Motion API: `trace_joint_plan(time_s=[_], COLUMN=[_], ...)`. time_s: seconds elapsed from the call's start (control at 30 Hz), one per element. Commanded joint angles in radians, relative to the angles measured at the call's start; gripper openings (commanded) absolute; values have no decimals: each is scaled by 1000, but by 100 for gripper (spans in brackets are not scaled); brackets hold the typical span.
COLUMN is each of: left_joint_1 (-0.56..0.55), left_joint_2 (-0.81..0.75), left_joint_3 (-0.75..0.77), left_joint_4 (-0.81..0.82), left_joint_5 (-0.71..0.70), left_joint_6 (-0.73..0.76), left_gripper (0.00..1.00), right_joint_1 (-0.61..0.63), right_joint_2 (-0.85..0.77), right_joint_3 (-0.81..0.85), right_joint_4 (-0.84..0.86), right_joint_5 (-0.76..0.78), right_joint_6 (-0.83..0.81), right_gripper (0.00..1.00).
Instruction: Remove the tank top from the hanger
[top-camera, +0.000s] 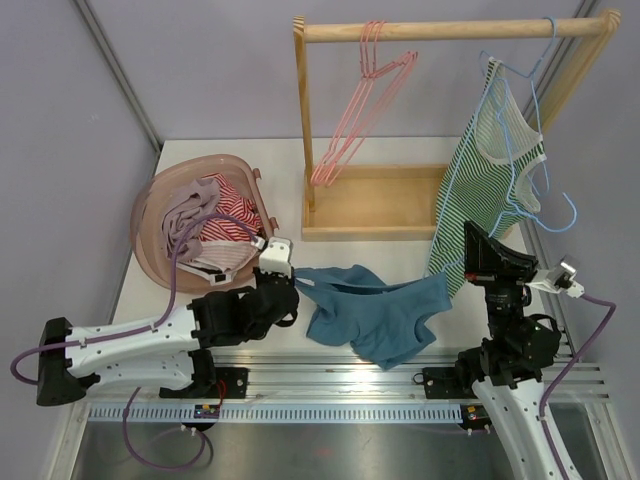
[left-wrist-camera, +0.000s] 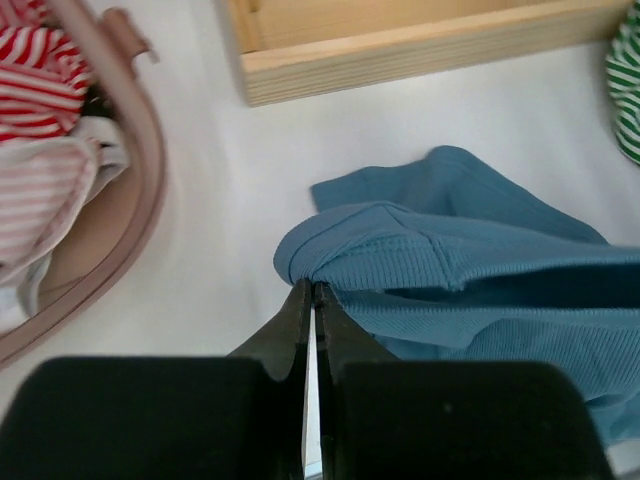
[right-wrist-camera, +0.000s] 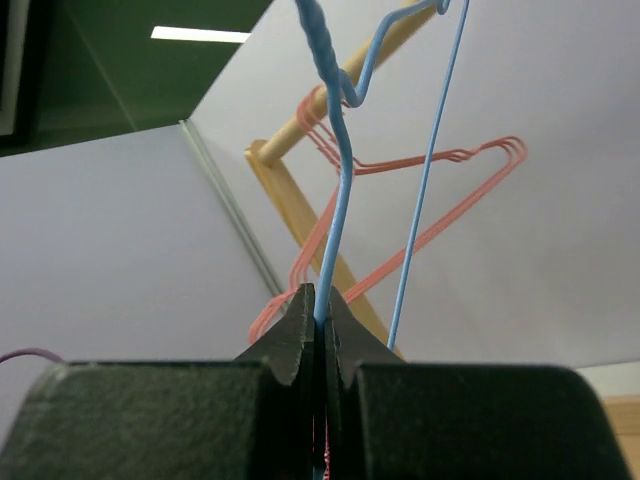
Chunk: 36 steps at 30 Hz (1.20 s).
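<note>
Left gripper (left-wrist-camera: 312, 287) closed, pinching the ribbed hem of the teal tank top (left-wrist-camera: 470, 270), which is held up before the wooden rack (top-camera: 370, 228). Right gripper (right-wrist-camera: 320, 292) clamps the blue hanger (right-wrist-camera: 338, 170) wire. Fabric judged light and soft; grip at hems.

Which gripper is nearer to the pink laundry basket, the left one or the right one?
Left. The left gripper, shut on the blue tank top, is just beside the basket; the right gripper grips the blue hanger far off on the other side.

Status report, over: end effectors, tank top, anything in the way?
Left end effector shut on blue tank top, held up over table. Right end effector shut on blue hanger wire. Green striped top hangs beside.
</note>
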Motion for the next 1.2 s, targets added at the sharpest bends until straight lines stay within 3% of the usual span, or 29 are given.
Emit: trace_joint_plan(time_s=[0.0,0.2,0.3,0.37,0.43,0.47,0.63,0.7,0.83,0.87,0.97,1.0,1.03,1.17], left_joint_1=[16,48,53,53,53,53,53,51,53,51,51,51,51,51], left_joint_2=[-41,-84,-104,-122,-173,-194,-254,-262,-242,-212,-131,-115,-101,-63], left_joint_3=[9,-17,-9,-15,-66,-95,-173,-189,-215,-198,-131,-114,-100,-43], left_joint_4=[-139,-209,-247,-211,-155,-79,-64,16,279,288,209,193,177,97], left_joint_5=[-198,-204,-221,-227,-218,-186,-166,-98,274,278,232,227,221,164], left_joint_6=[-247,-338,-368,-336,-310,-264,-263,-165,107,116,96,95,93,49], left_gripper=[0,0,0,0,0,0,0,0,0,0,0,0,0,0], right_joint_1=[5,5,5,5,5,6,5,5,5,5,5,5,5,5], right_joint_2=[-28,8,47,48,54,67,200,261,372,404,375,358,346,245], right_joint_3=[-43,-15,72,34,-76,-87,-49,-32,18,31,121,190,218,250], right_joint_4=[94,53,-104,-5,259,304,432,509,610,620,422,211,129,-116], right_joint_5=[152,145,138,213,279,296,181,178,136,117,41,31,-2,12], right_joint_6=[-60,-110,-145,-127,-69,-56,-36,-45,-28,-21,-7,-11,-25,-54], right_gripper=[0,0,0,0,0,0,0,0,0,0,0,0,0,0])
